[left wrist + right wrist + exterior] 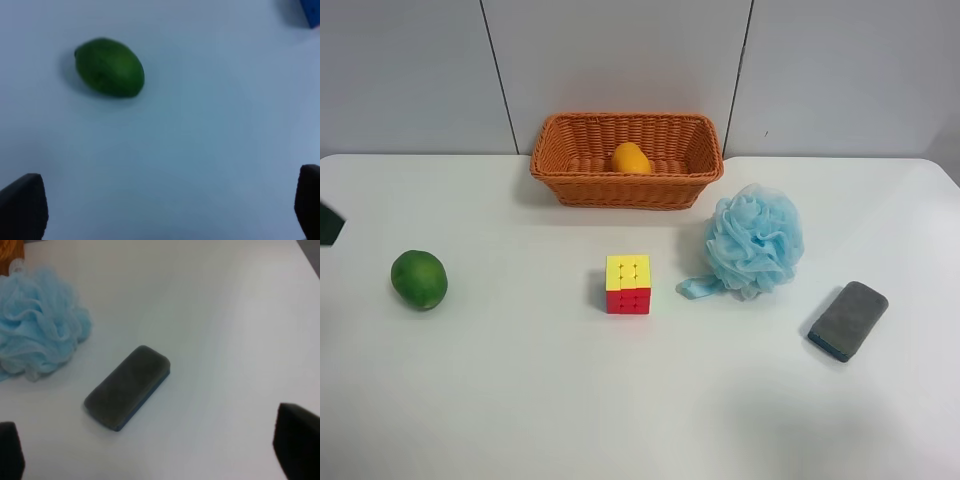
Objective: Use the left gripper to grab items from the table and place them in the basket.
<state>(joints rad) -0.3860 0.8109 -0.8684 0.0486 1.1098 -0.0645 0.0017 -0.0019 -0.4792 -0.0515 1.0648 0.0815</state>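
Note:
The wicker basket [570,165] stands at the table's [620,410] far side with the orange-yellow mango [631,158] inside it. The green fruit [419,279] lies at the exterior high view's left and shows in the left wrist view [110,67]. My left gripper [165,212] is open and empty, short of the fruit and apart from it. The yellow-and-red cube [628,284] sits mid-table. The blue puff [754,241] and the grey sponge [848,319] lie to its right. My right gripper [155,460] is open and empty near the sponge [127,387].
A small dark piece [328,222], perhaps part of an arm, shows at the exterior high view's left edge. The puff [37,322] and a basket corner [10,250] show in the right wrist view. A blue corner [311,11] shows in the left wrist view.

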